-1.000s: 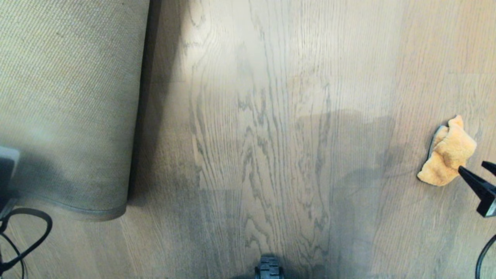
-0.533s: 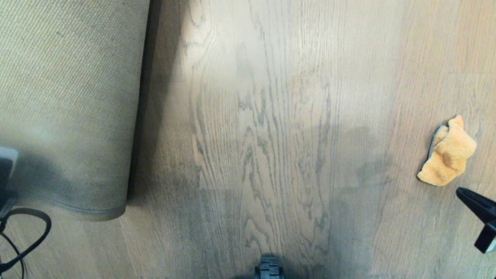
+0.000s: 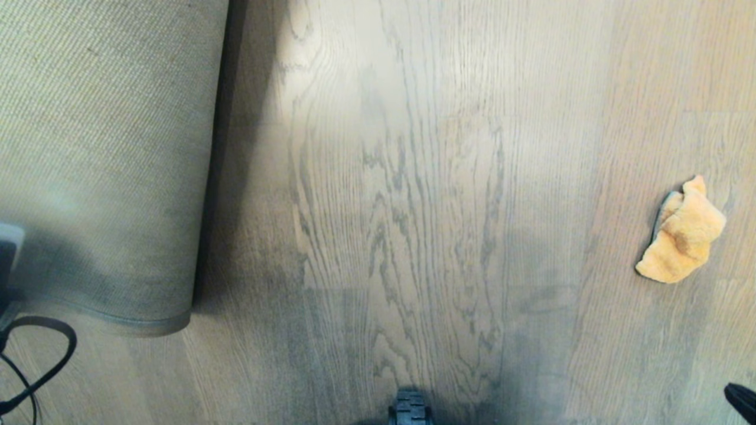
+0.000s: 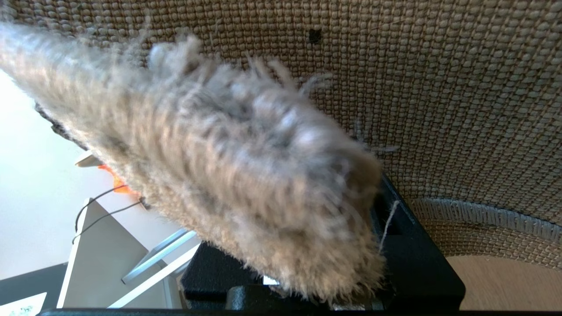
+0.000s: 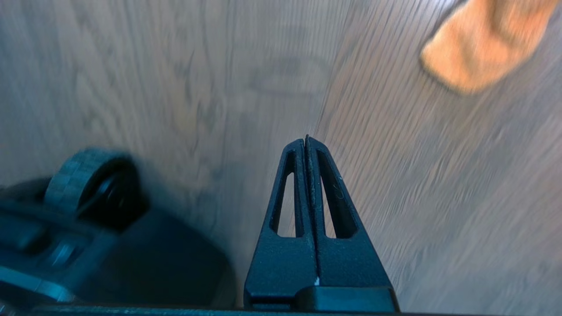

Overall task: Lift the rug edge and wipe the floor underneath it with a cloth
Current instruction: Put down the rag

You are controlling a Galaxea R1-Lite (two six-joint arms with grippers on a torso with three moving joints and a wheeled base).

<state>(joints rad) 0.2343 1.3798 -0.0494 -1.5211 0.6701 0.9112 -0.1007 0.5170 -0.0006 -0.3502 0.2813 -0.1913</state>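
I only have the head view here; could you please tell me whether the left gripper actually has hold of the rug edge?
Observer: Yes. In the left wrist view, the left gripper is clamped on the rug edge, and the woven backing curves above it.
Operator: Thank you. Is the right gripper carrying the cloth?
Observer: No. The right gripper is shut and empty, and the cloth lies apart from it on the floor.
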